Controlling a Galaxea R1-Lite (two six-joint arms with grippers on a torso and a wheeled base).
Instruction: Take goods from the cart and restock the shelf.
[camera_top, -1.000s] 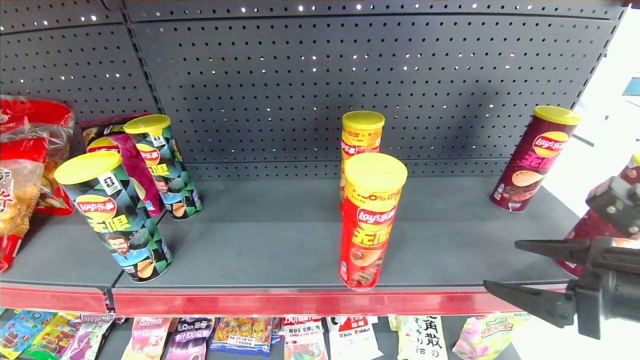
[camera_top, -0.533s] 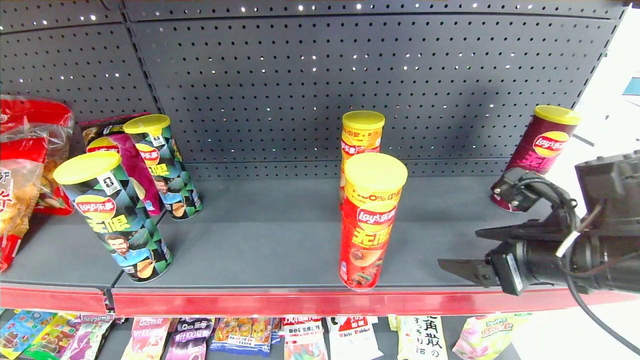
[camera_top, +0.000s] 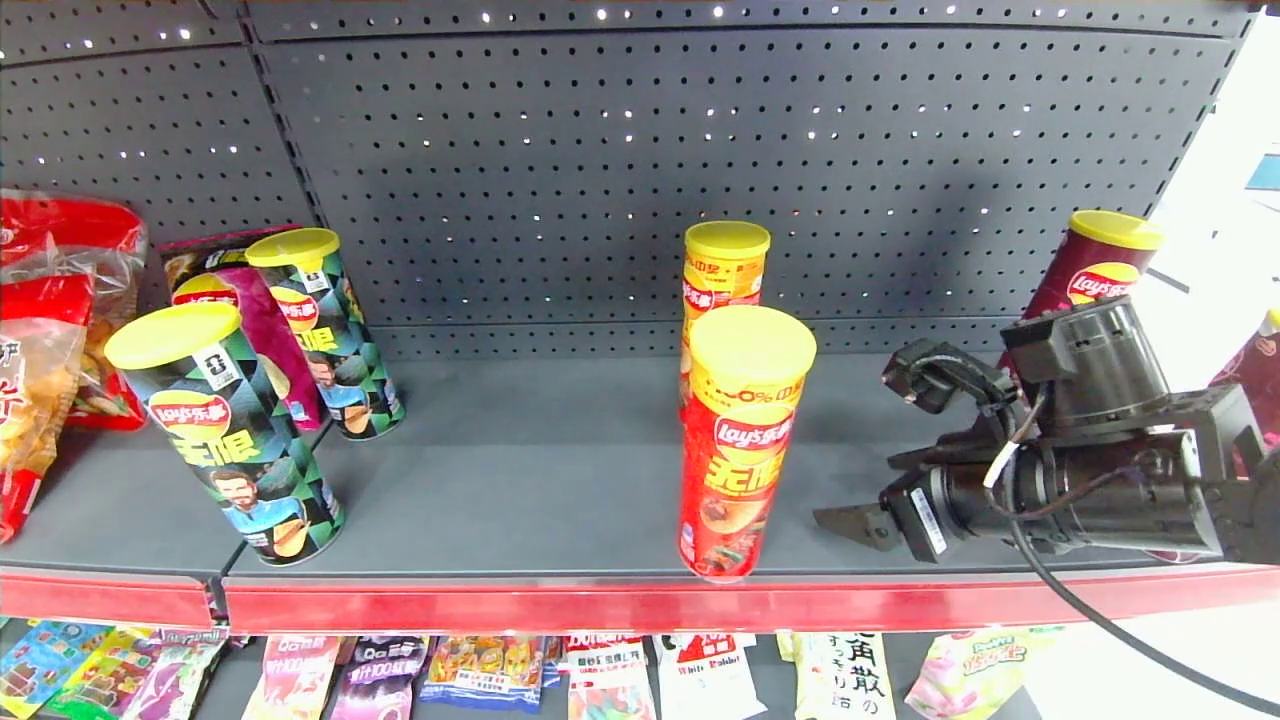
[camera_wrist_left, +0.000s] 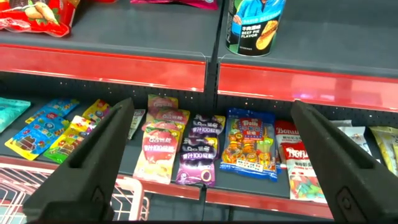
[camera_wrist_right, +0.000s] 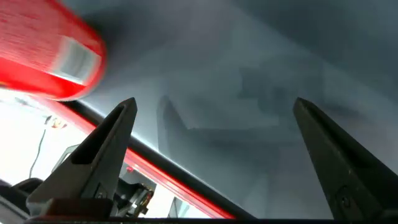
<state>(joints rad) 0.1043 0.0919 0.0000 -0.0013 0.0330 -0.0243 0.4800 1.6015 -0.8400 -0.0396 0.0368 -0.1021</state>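
Head view: yellow-lidded cans (camera_top: 745, 440) on shelf (camera_top: 560, 480)

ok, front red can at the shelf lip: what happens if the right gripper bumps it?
Likely tips rather than slides: front red can is tall, narrow, upright at the shelf's red front edge. Probably light and stiff, being a lidded tube. Once down, it would likely roll; right gripper sits beside it, fingers open.
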